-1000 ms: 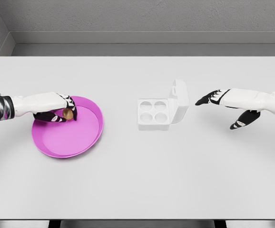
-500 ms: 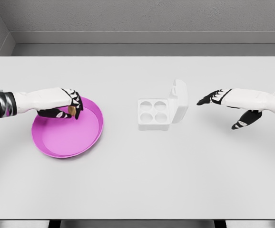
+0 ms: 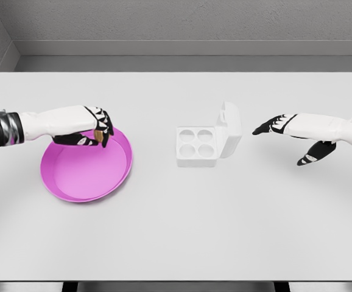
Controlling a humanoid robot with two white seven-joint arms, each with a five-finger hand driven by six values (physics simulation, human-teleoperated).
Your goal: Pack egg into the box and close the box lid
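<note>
Lifted since the earlier frames, the left hand (image 3: 94,128) now carries the small brown egg (image 3: 98,136) above the far rim of the round magenta plastic plate (image 3: 81,179), fingers curled around it. Light, smooth and probably brittle, the egg wants a gentle grip across its middle. It peeks out below the fingertips. Right hand (image 3: 285,126) hovers open beside the white four-cup box (image 3: 197,146), lid (image 3: 229,128) upright.

I am looking at a big white table (image 3: 176,225). A round pink plate (image 3: 81,173) is sitting on the left side of it, flat on the top. The plate has a low rim all around. A gray wall (image 3: 182,24) is standing behind the far edge of the table.
</note>
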